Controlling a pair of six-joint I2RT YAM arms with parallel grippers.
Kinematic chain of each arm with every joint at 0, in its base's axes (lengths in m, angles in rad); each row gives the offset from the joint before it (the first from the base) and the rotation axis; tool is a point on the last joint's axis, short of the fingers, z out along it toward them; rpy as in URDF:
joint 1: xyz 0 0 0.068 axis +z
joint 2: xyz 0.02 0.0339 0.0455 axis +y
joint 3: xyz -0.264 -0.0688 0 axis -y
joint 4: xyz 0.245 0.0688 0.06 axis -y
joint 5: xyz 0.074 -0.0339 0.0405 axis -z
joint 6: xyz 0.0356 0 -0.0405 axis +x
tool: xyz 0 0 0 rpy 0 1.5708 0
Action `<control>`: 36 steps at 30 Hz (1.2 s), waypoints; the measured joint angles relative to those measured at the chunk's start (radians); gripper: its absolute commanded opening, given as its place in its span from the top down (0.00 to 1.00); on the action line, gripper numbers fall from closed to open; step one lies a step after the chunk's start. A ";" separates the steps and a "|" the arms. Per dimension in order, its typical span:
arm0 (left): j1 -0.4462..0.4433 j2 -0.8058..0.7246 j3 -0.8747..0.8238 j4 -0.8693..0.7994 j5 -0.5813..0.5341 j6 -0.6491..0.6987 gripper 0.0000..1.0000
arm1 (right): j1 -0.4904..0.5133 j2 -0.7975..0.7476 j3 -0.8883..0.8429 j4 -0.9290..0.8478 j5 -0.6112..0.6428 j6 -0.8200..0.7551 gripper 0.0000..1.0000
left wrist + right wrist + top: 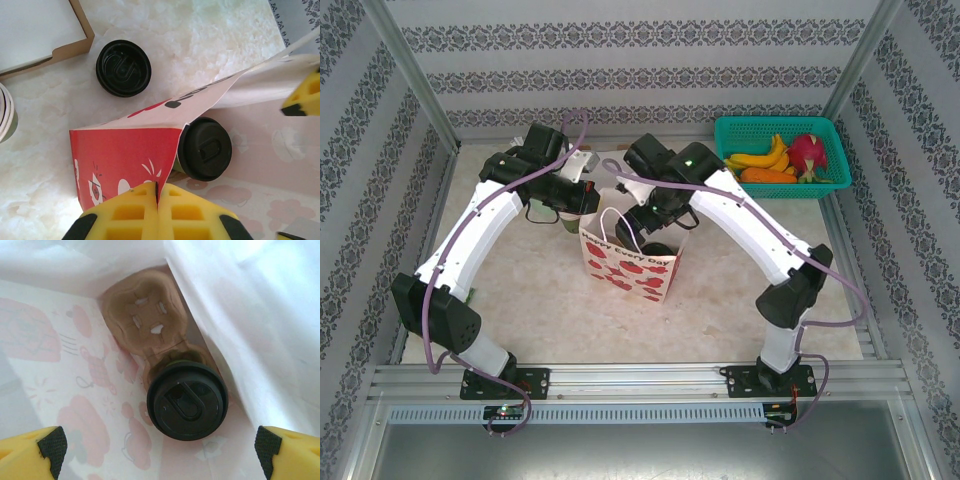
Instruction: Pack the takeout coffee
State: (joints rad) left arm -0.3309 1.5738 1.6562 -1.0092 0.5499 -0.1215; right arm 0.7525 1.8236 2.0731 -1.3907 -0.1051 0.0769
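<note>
**Takeout coffee (187,400) is sitting upright in the cardboard carrier (142,315) inside the paper bag (630,265), mid-worktop.**
Right gripper (159,447) is hovering wide open above it; left gripper (157,194) is pinching the bag's rim. A snagged wall on withdrawal could topple the cup.

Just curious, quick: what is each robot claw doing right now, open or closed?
Left gripper: shut, pinching the paper bag by its edge.
Right gripper: open, above the lidded coffee cup inside the bag.

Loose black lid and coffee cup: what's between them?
The paper bag's wall stands between the loose lid and the takeout coffee, in the left wrist view.
</note>
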 measured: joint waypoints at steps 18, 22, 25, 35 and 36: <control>0.000 -0.027 -0.025 0.008 -0.004 -0.045 1.00 | 0.056 -0.233 -0.071 0.053 0.214 0.173 0.02; 0.000 -0.027 -0.025 0.008 -0.005 -0.046 1.00 | 0.057 -0.291 -0.123 0.071 0.301 0.232 0.02; 0.000 -0.027 -0.026 0.010 -0.008 -0.051 1.00 | 0.055 -0.365 -0.224 0.105 0.358 0.289 0.02; 0.000 -0.028 -0.027 0.029 -0.008 -0.082 1.00 | 0.016 -0.562 -0.484 0.204 0.410 0.593 0.11; 0.000 -0.029 -0.027 0.030 -0.008 -0.084 1.00 | 0.016 -0.564 -0.494 0.215 0.411 0.612 0.11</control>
State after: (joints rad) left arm -0.3309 1.5452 1.6291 -0.9794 0.5423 -0.2058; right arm 0.7681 1.2598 1.5787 -1.1755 0.3061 0.6884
